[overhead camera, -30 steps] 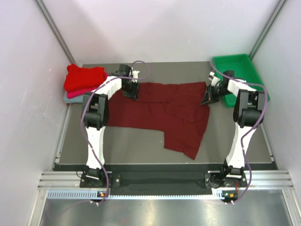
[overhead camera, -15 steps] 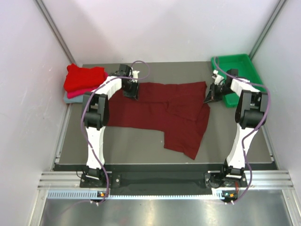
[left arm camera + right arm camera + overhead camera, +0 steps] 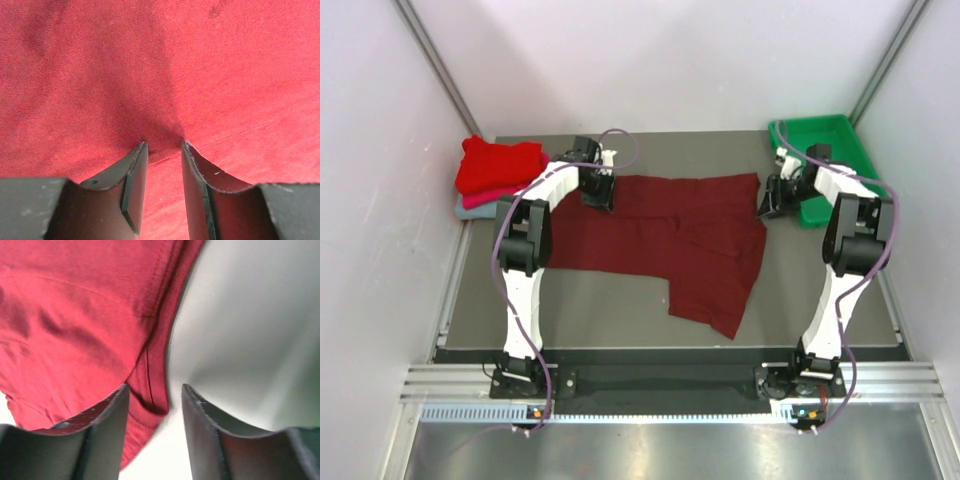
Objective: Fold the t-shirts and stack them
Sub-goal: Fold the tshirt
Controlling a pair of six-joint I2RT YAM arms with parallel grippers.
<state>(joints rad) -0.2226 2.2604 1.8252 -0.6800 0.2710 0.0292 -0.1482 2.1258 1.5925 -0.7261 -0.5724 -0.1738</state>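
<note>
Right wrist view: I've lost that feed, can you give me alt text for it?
The right gripper is open just above the edge of the maroon t-shirt, with the hem lying in the gap between its jaws. Cloth fills the left of the frame, and the pale table fills the right.

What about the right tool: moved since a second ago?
Yes. The right tool has shifted right in the top view, from over the far-right corner of the dark maroon cloth t-shirt toward the green plastic tray.
</note>
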